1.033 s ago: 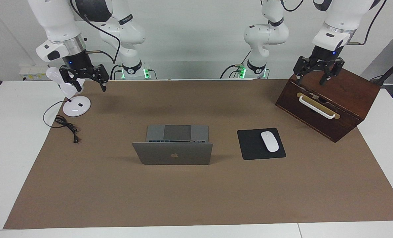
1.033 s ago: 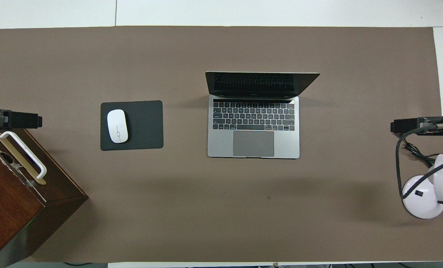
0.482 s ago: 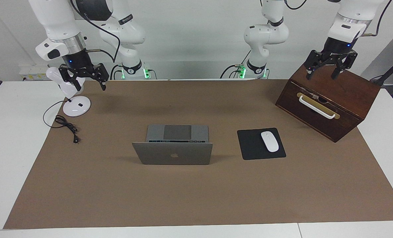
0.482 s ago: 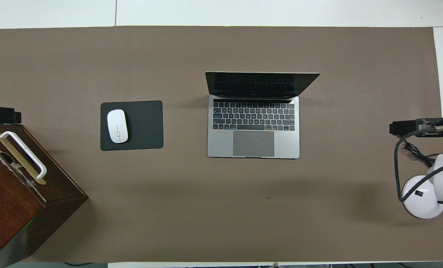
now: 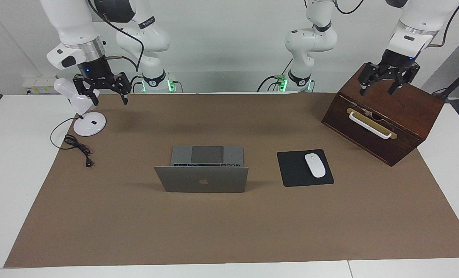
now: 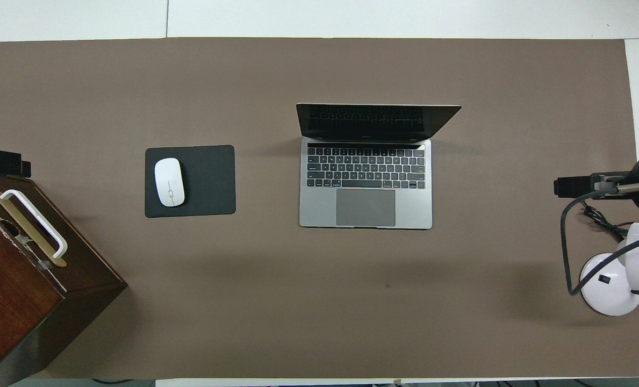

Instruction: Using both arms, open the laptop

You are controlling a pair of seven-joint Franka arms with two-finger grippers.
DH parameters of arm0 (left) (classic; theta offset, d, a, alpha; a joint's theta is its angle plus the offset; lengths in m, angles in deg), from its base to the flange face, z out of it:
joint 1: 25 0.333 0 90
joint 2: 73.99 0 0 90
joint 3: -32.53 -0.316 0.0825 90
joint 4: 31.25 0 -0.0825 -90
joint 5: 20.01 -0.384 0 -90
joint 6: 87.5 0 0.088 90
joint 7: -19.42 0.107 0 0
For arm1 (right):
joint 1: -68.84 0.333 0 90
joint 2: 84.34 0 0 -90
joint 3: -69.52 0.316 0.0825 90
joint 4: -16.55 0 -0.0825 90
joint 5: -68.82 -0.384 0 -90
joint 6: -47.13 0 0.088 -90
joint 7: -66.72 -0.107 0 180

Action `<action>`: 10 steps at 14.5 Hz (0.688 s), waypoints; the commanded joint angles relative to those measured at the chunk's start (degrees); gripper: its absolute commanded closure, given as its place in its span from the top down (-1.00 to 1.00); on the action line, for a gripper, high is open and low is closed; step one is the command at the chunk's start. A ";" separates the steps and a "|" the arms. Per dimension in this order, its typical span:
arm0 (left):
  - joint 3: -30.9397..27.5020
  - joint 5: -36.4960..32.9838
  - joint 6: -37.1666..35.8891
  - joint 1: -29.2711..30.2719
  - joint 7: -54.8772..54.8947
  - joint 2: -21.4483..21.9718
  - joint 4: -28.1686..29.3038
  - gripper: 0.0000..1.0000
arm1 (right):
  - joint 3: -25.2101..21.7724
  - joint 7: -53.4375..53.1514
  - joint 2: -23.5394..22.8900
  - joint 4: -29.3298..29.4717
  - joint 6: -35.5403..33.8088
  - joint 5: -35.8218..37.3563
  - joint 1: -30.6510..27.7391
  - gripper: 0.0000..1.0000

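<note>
The laptop (image 5: 201, 170) stands open at the middle of the brown mat (image 5: 229, 231), its silver lid raised with the logo turned away from the robots and its keyboard deck and trackpad bared toward them; in the overhead view the dark screen leans up over the keys. The lid looks already lifted to a working angle, so the task appears done or all but done, with little left beyond the arms clearing off. Neither arm touches the machine. The left gripper (image 5: 388, 80) hangs with fingers spread and empty above the top of the wooden drawer box (image 5: 403, 112) at the left arm's end of the table. The right gripper (image 5: 102, 91) hangs over the mat's edge at the right arm's end, just beside the white desk lamp (image 5: 85, 123), its fingers likewise apart and holding nothing. A black mouse pad (image 5: 297, 170) with a white mouse (image 5: 315, 165) on it lies beside the laptop, toward the left arm's end, apart from it and untouched. A black cable (image 5: 78, 148) trails from the lamp across the mat
</note>
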 commanded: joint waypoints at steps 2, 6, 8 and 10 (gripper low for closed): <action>0.21 1.05 0.31 0.51 -3.64 0.15 0.36 1.00 | -0.10 0.75 0.59 0.08 -0.30 0.24 -0.11 1.00; 0.21 1.31 0.66 0.51 -4.00 0.15 0.36 1.00 | -0.01 1.01 -0.54 1.12 -0.30 0.24 -0.02 1.00; 0.21 1.23 0.84 0.51 -4.01 0.15 0.36 1.00 | -0.01 1.01 -2.47 4.02 -1.62 0.24 0.07 1.00; 0.21 1.23 0.49 0.51 -4.01 0.33 0.71 1.00 | -0.01 1.01 -4.84 7.62 -3.72 0.24 -0.02 1.00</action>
